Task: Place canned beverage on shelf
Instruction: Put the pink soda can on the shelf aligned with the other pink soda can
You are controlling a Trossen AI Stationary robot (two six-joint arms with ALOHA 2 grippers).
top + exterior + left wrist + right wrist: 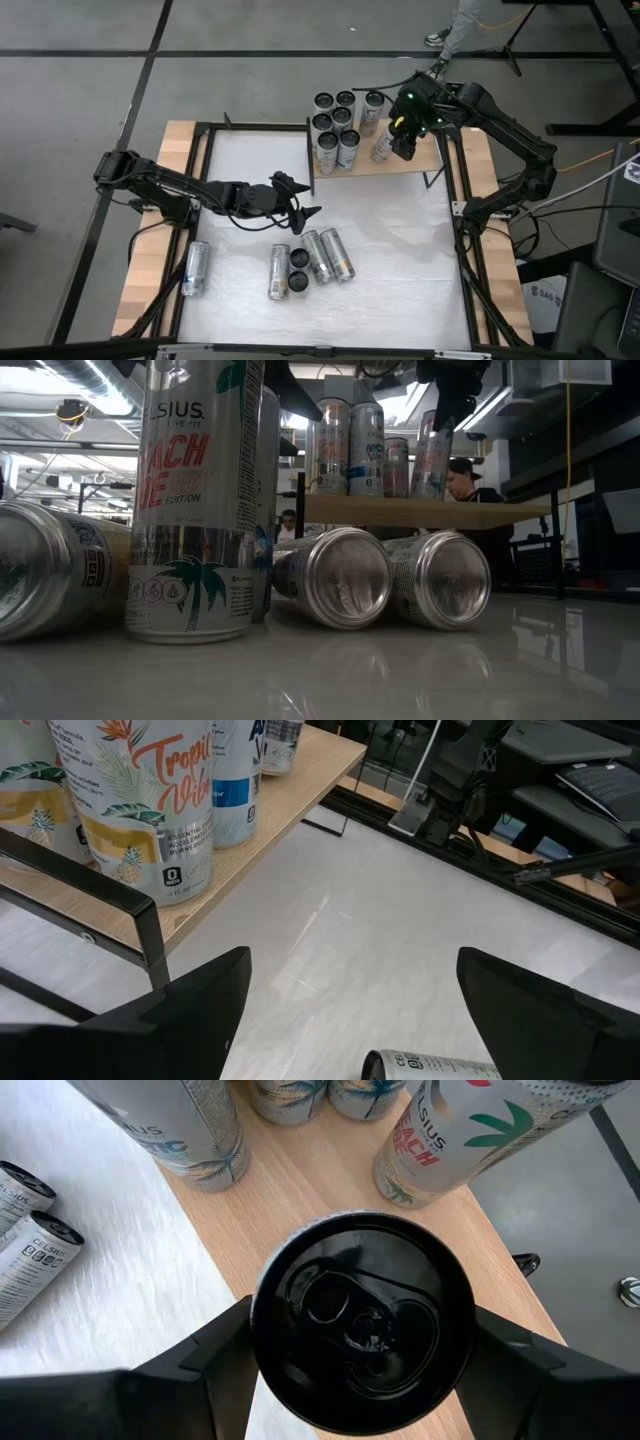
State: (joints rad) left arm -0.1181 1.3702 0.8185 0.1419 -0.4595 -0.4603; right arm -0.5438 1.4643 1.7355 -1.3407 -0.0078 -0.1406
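Right gripper [360,1345]: fingers [205,1355] clamped on either side of a black-topped can [362,1312], held upright over the pale wooden shelf [300,1190] among standing cans [335,125]. Left gripper [300,203]: fingers [185,1010] spread wide and empty above the white worktop [400,250], beside the shelf's front edge.

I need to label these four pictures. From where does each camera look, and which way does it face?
High: overhead, straight down; both arms, shelf.
Low: tabletop height, across lying cans to the shelf.
Left wrist: past open left hand toward the shelf.
Right wrist: down on can in right hand.
All share the shelf.
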